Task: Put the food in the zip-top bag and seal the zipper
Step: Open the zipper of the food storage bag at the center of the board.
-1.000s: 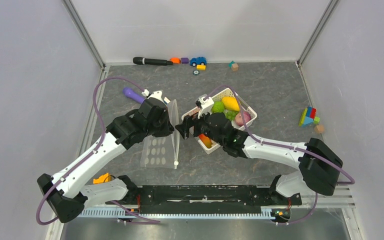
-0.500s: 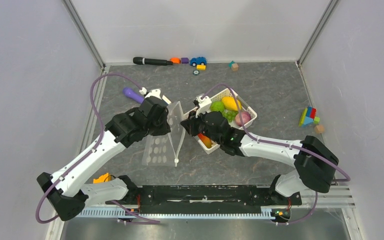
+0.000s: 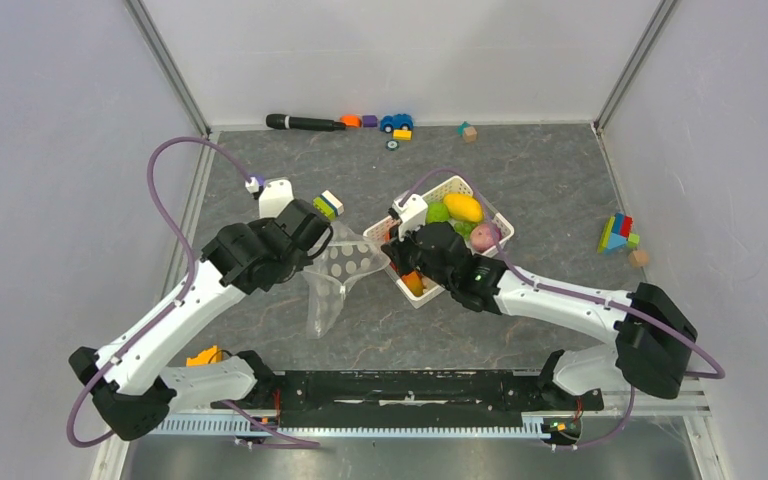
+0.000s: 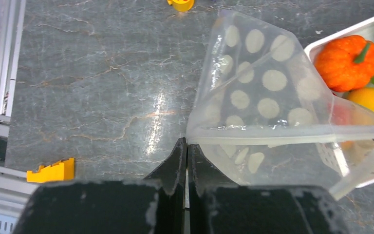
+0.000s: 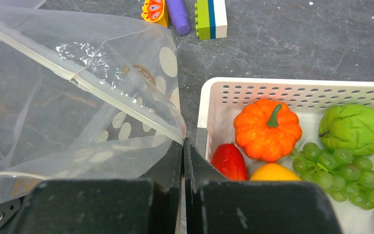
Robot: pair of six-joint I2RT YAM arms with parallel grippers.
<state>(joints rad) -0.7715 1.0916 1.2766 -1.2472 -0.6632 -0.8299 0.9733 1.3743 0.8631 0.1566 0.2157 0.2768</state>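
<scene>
The zip-top bag (image 3: 338,272), clear with white dots, hangs stretched between both grippers. My left gripper (image 3: 326,236) is shut on one end of the mouth edge (image 4: 186,143). Shut on the other end is my right gripper (image 3: 393,250), its tips right beside the basket wall (image 5: 183,144). The zipper (image 4: 292,130) runs as a pale strip along the mouth, which gapes in the right wrist view. The food lies in the white basket (image 3: 457,183): orange pumpkin (image 5: 267,129), green fruit (image 5: 354,129), green grapes (image 5: 345,170), yellow mango (image 3: 462,207), purple onion (image 3: 486,236).
A green and white block (image 3: 328,205) and a purple toy (image 5: 177,14) lie behind the bag. A black microphone (image 3: 305,123), a toy car (image 3: 396,122) and small blocks line the back wall. A block stack (image 3: 617,235) sits far right. A yellow piece (image 4: 51,170) lies near the front rail.
My right gripper has shut on the bag's mouth edge. The left arm swung left and back, and the bag now spreads out between the two grippers instead of hanging flat.
</scene>
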